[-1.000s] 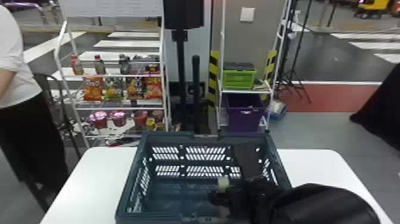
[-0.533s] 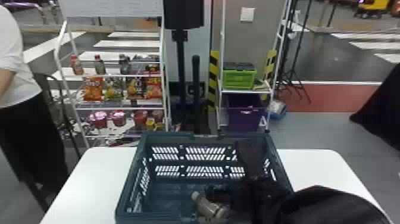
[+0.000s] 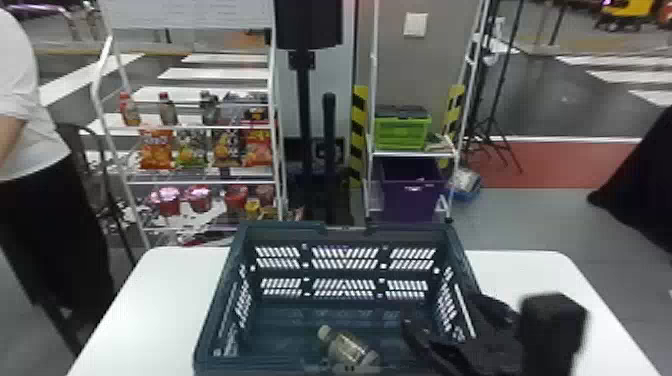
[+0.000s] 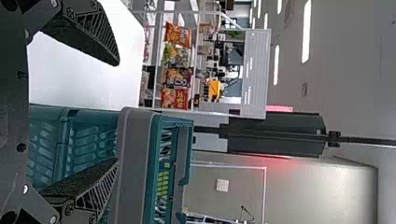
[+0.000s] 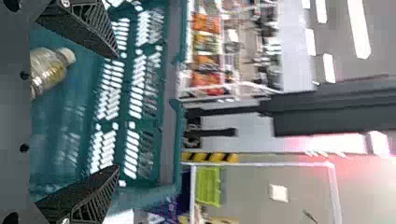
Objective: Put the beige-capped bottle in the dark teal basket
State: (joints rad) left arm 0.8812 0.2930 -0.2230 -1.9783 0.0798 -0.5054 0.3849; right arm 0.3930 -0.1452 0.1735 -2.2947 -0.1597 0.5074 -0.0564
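Teal basket (image 3: 415, 232): from where I stand, the head view has it on the white table (image 3: 160, 280), open at the top, slotted walls all round, one load in it that I can make out.
Beige-capped bottle (image 3: 347, 347): that load; it lies on its side on the basket floor towards the near wall, pale cap aimed away and to the left, no finger on it.
Right gripper (image 3: 439, 310): over the basket's right side, fingers parted, holding nothing.
Green crate (image 3: 402, 134): on the rack behind, dark on top; I can't tell what it holds.
Purple bin (image 3: 410, 200): below the crate, something pale inside, too small to name.
Left gripper (image 4: 118, 112): the left wrist view shows its fingers spread wide with nothing caught, one seen against the table, the other against the basket. Looks to be sitting this one out.
Bottle, right wrist view: inside the basket, partly hidden by the gripper body, not between the fingers, which stand well apart with no grip on anything.
Job: as good as done, I'd say. Bottle's in and let go; all that seems left is lifting the right gripper out past the wall without knocking the basket.
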